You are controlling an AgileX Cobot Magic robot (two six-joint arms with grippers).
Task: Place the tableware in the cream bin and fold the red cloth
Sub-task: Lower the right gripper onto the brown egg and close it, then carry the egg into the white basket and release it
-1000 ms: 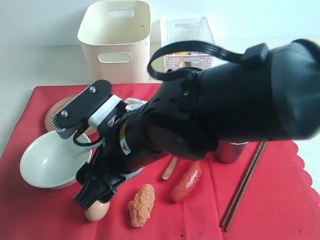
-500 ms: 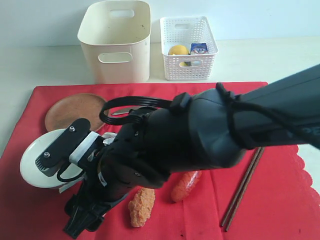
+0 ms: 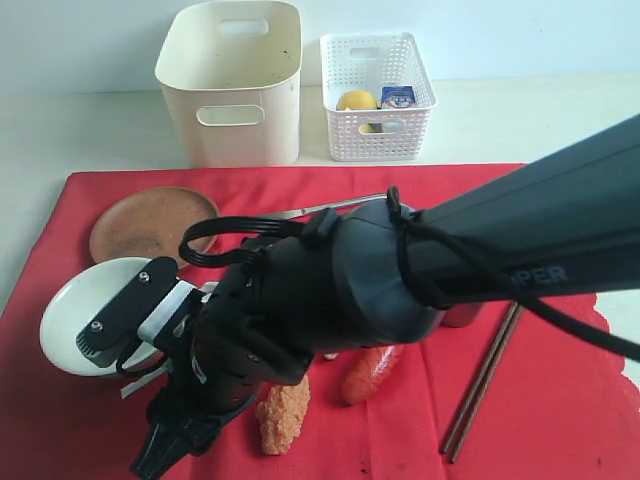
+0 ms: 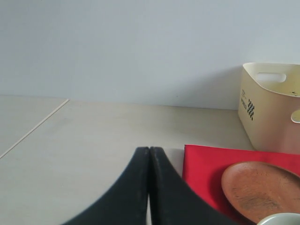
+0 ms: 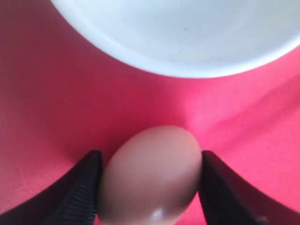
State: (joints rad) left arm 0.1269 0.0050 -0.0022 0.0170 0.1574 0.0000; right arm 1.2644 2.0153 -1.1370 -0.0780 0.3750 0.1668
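The tableware is all out on the red cloth [image 3: 560,420]. The brown plate [image 3: 150,222] sits far left and the pale bowl [image 3: 70,320] just near of it. The knife [image 3: 330,207] peeks out past the arm and the chopsticks [image 3: 480,385] lie on the right. The cream bin [image 3: 230,110] stands beyond the cloth's far edge with no tableware showing in it.

The right gripper [image 5: 150,157] is down at the near left by the bowl, partly open, and both pads look pressed against the egg [image 5: 150,187], which lies on the cloth. A crumbed piece [image 3: 283,412] and a sausage [image 3: 372,372] lie to its right. The left gripper [image 4: 149,187] has its fingers pressed together on nothing, off the cloth's left side. Far back, the white basket [image 3: 378,100] holds a lemon [image 3: 357,100].
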